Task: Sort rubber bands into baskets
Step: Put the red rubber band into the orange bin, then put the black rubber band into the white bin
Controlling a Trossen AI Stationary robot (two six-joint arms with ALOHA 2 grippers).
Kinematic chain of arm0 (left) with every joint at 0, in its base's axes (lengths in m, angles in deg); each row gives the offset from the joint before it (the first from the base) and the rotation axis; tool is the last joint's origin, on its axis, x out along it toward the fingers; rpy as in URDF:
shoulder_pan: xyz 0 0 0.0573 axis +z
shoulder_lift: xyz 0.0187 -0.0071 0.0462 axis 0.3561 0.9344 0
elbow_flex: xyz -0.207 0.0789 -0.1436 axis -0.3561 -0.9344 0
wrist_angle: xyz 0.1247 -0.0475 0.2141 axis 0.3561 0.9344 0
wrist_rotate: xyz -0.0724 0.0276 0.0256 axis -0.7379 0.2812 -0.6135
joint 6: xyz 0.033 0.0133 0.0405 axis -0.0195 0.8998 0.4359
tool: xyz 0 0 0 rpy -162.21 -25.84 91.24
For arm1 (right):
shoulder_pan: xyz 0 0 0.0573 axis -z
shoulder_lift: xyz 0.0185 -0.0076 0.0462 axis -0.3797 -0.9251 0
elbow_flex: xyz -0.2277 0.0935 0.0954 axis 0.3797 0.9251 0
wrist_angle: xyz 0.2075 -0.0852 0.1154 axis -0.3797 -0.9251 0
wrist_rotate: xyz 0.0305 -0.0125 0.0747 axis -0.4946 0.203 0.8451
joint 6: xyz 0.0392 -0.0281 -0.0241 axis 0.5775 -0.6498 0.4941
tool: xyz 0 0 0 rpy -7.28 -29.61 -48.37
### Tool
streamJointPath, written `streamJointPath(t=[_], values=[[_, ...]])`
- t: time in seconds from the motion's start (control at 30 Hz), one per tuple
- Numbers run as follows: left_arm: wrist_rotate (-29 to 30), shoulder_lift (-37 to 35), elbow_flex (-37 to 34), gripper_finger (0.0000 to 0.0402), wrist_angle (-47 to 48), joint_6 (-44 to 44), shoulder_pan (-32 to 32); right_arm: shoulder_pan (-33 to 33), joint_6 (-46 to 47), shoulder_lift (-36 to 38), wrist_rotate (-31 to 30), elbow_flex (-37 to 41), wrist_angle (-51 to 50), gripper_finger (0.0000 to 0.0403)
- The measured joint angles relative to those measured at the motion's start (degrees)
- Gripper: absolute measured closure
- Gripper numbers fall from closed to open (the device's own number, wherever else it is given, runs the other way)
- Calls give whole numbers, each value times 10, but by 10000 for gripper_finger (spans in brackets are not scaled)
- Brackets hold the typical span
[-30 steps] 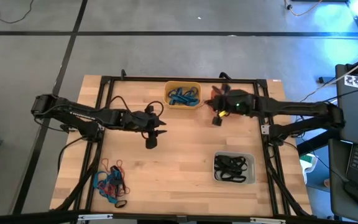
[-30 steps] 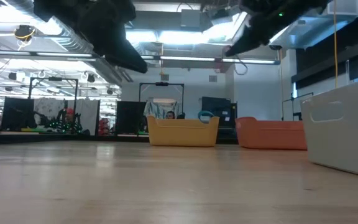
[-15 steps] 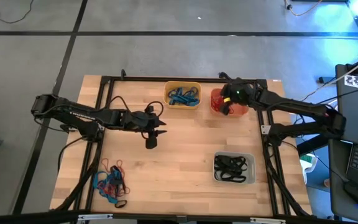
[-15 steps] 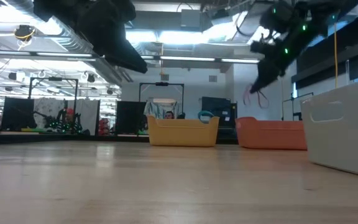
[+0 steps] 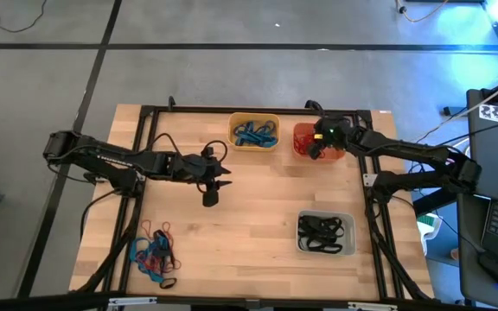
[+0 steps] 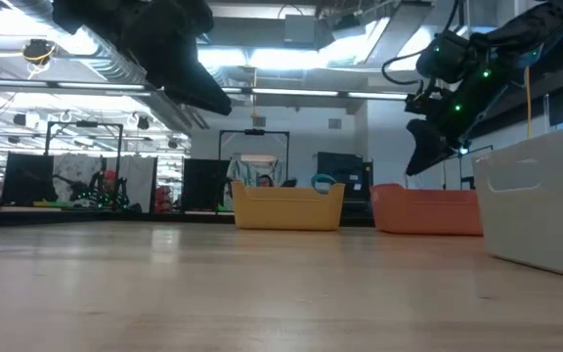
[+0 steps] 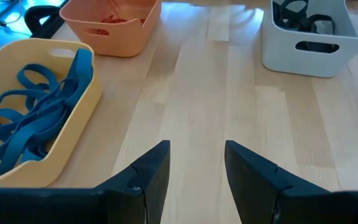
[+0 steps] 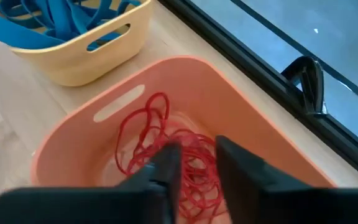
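Right wrist view looks straight down into the orange basket (image 8: pixel 185 87), where the right tool (image 8: pixel 194 163) hangs just above a tangle of red rubber bands (image 8: pixel 166 149). Its fingers stand a little apart with nothing clamped between them, so the step in hand looks like a drop of red bands. To do it well, I would let the fingers part fully while they are over the middle of the tub, check that no loop clings to a finger, then lift straight up so nothing gets dragged over the rim.

The left tool (image 5: pixel 213 183) waits above the bare middle of the worktop (image 5: pixel 258 216), fingers apart and holding nothing.

Counted: three baskets. The yellow basket (image 5: pixel 254 132) holds the blue bands (image 5: pixel 255 133) and sits beside the orange one at the far edge; the pale grey basket (image 5: pixel 325 233) holds the black bands (image 5: pixel 322 231) near the right front. One loose heap (image 5: pixel 154 255) of mixed blue, red and black bands lies at the left front corner, well apart from every tub. The loops in the heap overlap too much to count singly; there seem to be roughly a dozen.
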Motion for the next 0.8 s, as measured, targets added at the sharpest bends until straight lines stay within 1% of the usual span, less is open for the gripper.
streamJointPath(t=[0.17,0.23,0.33,0.43,0.57,0.7,0.73,0.8], values=[[0,0,0,251,28,-5,-6,0,0,0,0,0,-1,215],[0,0,5,251,57,-7,-15,0,-3,2,0,0,-1,190],[0,1,33,251,114,-26,-37,0,-5,7,4,-3,1,166],[0,0,68,251,173,-50,-69,0,-7,15,28,-11,1,156],[-1,0,111,251,260,-89,-115,-8,-7,32,94,-26,3,155],[-1,0,134,251,334,-121,-165,-46,-28,43,180,-36,6,155],[-1,0,136,251,349,-127,-177,-60,-31,43,194,-37,13,155],[-2,0,138,251,378,-157,-197,-90,-33,43,200,-38,29,155]])
